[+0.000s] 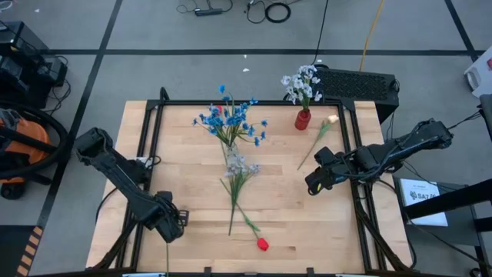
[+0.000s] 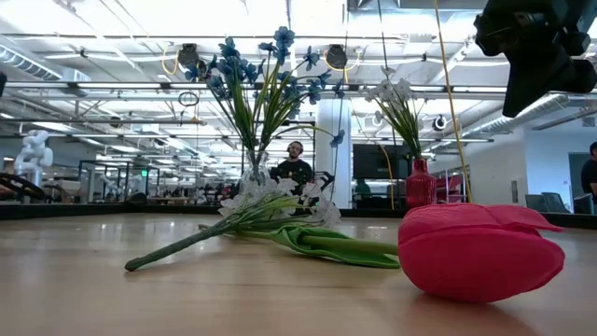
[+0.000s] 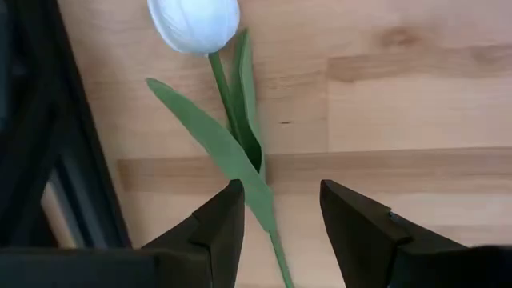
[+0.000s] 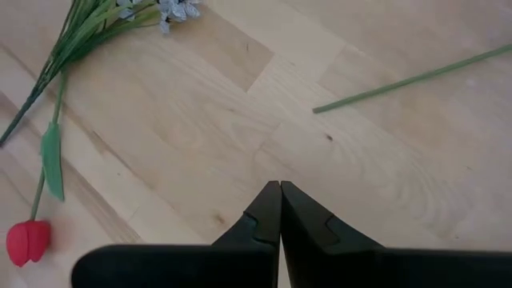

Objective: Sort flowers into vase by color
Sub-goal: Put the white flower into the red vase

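Grip, left claw (image 3: 282, 196): my fingers stand apart at the near left corner of the table (image 1: 323, 223), 1 on each side of a green stem. They hold nothing yet. I judge they sit astride it so that closing takes the stem, not the bloom.
White tulip (image 3: 194, 20): it lies flat on the wood at the table's left edge, its head ahead of my fingertips and a leaf crossing between them. I cannot tell whether my fingers touch it.
Blue flowers (image 1: 231, 119): they stand upright in the clear vase (image 2: 256, 173) at the back centre, so blue looks sorted.
Loose white-lilac sprig (image 1: 240, 164): it lies flat just in front of the clear vase, stem pointing to the near edge, not yet sorted.
Red tulip (image 1: 262, 244): it lies near the front edge, its stem running back toward the sprig, and no vase shows red blooms.
Red vase (image 1: 303, 120): it stands at the back right and holds the upright white-lilac flowers (image 1: 301, 83). By colour, the loose sprig belongs there.
Cream tulip (image 1: 331, 119): it lies just beside the red vase, its stem slanting toward my right claw.
Grip, right claw (image 4: 280, 188): my fingers are pressed together and empty, above the wood near that stem's end. I judge this arm waits while the left works.
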Available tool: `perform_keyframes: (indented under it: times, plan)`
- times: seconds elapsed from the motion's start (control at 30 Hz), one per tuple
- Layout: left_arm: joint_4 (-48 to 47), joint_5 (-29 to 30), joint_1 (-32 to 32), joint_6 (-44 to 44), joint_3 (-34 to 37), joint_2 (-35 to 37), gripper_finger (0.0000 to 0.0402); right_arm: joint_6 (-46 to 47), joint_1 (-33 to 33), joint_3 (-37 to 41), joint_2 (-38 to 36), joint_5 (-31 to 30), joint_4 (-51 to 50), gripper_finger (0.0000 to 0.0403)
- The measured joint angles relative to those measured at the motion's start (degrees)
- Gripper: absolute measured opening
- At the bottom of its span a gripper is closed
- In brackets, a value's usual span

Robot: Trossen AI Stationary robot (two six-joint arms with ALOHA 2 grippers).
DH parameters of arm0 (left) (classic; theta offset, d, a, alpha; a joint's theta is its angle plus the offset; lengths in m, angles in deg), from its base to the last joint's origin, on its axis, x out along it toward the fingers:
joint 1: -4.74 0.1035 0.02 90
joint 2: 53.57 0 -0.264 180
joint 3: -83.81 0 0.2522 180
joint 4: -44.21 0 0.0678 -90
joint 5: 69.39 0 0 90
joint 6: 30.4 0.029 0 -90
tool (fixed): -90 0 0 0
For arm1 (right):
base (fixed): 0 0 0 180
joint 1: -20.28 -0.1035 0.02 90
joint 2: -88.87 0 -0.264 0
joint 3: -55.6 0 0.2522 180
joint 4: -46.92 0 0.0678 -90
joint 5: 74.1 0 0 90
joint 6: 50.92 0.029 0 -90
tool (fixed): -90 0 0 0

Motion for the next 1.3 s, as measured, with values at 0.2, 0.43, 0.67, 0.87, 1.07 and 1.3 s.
perform_keyframes:
  times: [0.2,0.43,0.67,0.87,1.07,1.3]
  plan:
    - [2.8,-6.2,0.0,-1.4,4.0,-3.8,0.0171,0.0,-0.2,0.0,1.1,0.0,0.0,0.0]
    - [10.5,-6.5,0.6,-2.5,7.5,-4.8,0.0136,-0.9,-0.2,0.0,4.2,0.0,0.0,0.0]
    - [11.4,-1.2,1.2,0.3,7.2,-1.9,0.0015,-1.2,-0.2,0.0,7.5,0.3,1.1,0.0]
    - [11.4,19.2,1.3,1.6,6.6,5.8,0.0005,-4.7,-0.2,0.0,7.2,1.8,8.7,0.0]
    - [10.8,47.8,4.3,16.1,2.1,15.4,0.0004,-9.0,-0.2,0.0,5.5,3.5,12.3,0.0]
    - [27.2,58.2,13.5,65.8,-4.0,20.1,0.0003,-8.6,-0.2,0.0,5.3,1.0,18.0,0.0]
